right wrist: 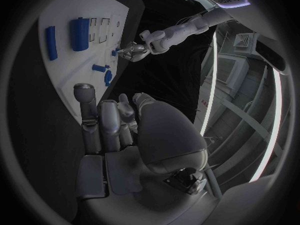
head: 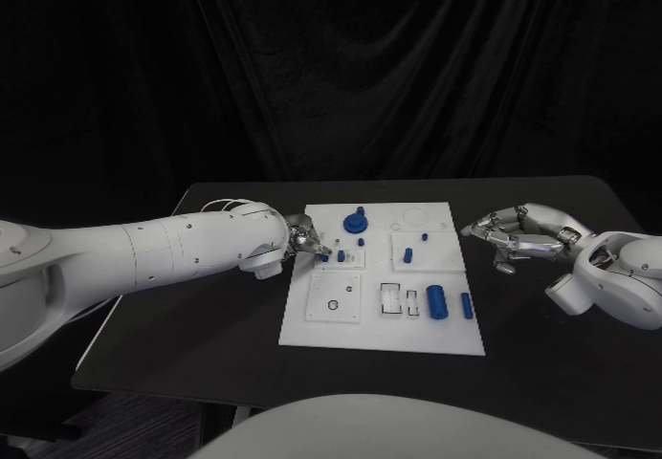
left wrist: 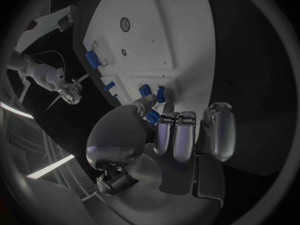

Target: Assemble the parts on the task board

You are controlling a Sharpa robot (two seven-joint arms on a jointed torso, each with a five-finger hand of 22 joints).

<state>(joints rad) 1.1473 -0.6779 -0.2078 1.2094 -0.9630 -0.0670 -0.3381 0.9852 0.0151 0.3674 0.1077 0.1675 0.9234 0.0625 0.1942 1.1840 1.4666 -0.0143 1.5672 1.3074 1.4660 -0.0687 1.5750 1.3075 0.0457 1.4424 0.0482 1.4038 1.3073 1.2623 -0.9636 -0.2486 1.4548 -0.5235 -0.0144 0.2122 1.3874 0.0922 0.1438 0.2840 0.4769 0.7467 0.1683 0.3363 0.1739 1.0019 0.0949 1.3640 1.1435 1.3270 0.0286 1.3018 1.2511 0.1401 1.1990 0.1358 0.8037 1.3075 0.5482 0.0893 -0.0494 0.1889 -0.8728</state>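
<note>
While your left hand (head: 306,243) pinches a small blue part (left wrist: 152,116) at the task board (head: 331,330)'s left edge, your right hand (head: 514,234) hovers empty, fingers loosely curled, beside the board's right edge, off the bench.

Left arm (head: 152,251) enters from the left side, forearm roughly level, wrist angled inward. Left hand (head: 306,243) reaches over the far-left part of the board; thumb and a fingertip (left wrist: 164,94) pinch a small blue part (left wrist: 152,116), other fingers curled alongside. Right arm (head: 621,277) comes in from the right, bent at the wrist. Right hand (head: 514,236) hovers off the board's right edge, fingers (right wrist: 84,97) loosely curled and apart, holding nothing.
</note>
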